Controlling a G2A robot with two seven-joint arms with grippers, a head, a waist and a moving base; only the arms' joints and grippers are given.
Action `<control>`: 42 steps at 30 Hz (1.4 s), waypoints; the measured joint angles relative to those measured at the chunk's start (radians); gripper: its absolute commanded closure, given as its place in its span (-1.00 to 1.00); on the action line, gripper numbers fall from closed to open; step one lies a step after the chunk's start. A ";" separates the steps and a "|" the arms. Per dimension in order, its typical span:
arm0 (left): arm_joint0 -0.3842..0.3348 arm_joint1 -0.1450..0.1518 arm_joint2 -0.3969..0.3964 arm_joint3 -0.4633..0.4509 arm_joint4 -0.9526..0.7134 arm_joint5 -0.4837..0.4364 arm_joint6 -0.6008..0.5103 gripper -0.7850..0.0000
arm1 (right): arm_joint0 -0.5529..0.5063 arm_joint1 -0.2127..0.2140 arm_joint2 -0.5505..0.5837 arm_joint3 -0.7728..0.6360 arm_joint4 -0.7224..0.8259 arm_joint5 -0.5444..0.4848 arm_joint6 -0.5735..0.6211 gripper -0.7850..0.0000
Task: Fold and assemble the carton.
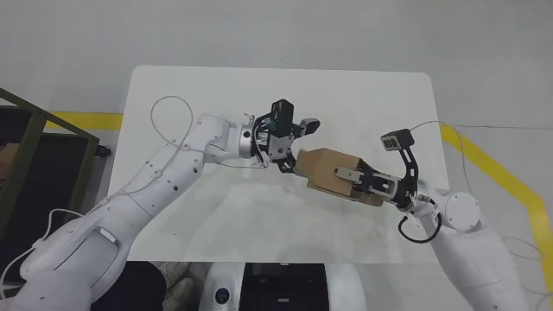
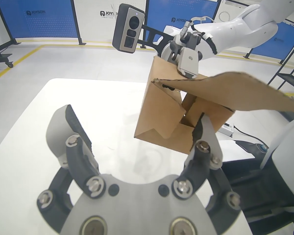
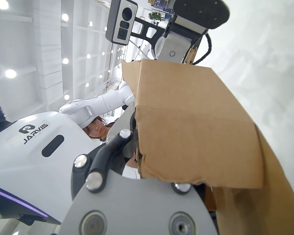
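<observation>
Carton, likely light, stiff cardboard, was pinched by the right gripper; the left gripper hovered spread beside its open end, where a flap edge seemed the best hold.

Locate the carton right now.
Top view: the carton is just right of the table's centre, gripped by the right end effector, its open flaps facing the open left end effector.
</observation>
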 measured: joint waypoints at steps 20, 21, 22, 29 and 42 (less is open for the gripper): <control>0.096 0.080 -0.147 -0.039 -0.008 0.000 0.086 -1.00 | -0.010 0.002 0.042 0.061 -0.104 0.016 -0.141 1.00; 0.102 0.085 -0.154 -0.048 -0.011 0.000 0.083 -1.00 | -0.011 0.002 0.040 0.057 -0.122 0.023 -0.154 1.00; 0.106 0.090 -0.162 -0.059 -0.013 0.000 0.078 -1.00 | -0.011 0.001 0.037 0.053 -0.140 0.032 -0.167 1.00; 0.134 0.103 -0.215 -0.146 0.009 0.038 0.020 -1.00 | -0.015 -0.003 0.011 0.009 -0.257 0.104 -0.269 1.00; 0.147 0.085 -0.226 -0.234 0.089 0.305 -0.156 -1.00 | -0.027 -0.003 -0.001 -0.043 -0.276 0.098 -0.255 1.00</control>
